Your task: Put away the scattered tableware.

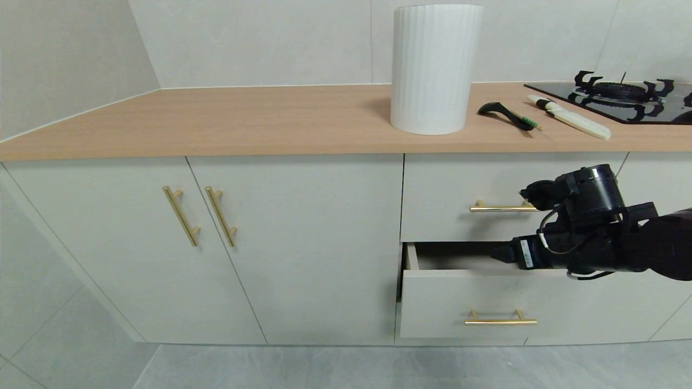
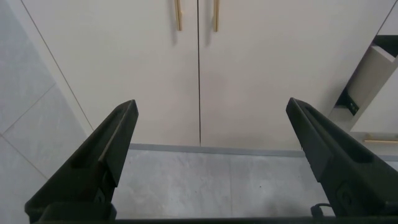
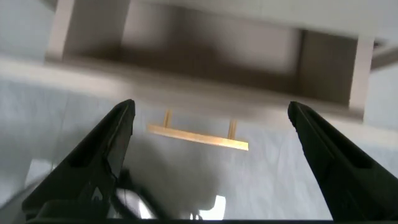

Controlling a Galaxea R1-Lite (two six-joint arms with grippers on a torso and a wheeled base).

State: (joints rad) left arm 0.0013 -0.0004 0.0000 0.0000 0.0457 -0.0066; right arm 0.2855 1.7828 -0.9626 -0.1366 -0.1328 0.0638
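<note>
Drawer (image 1: pixel 448 294) open at 4 o'clock; right gripper (image 1: pixel 496 252) at its mouth. White canister (image 1: pixel 435 67) blocks counter (image 1: pixel 243 119) at 1 o'clock.

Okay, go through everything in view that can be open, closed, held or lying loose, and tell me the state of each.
Lower drawer, pulled partly open.
Upper drawer, closed.
Cabinet doors, both closed.
Left gripper, open, empty.
Right gripper, open, empty.
Peeler, lying loose on the countertop.
Knife, lying loose on the countertop.
White canister, standing upright.
</note>
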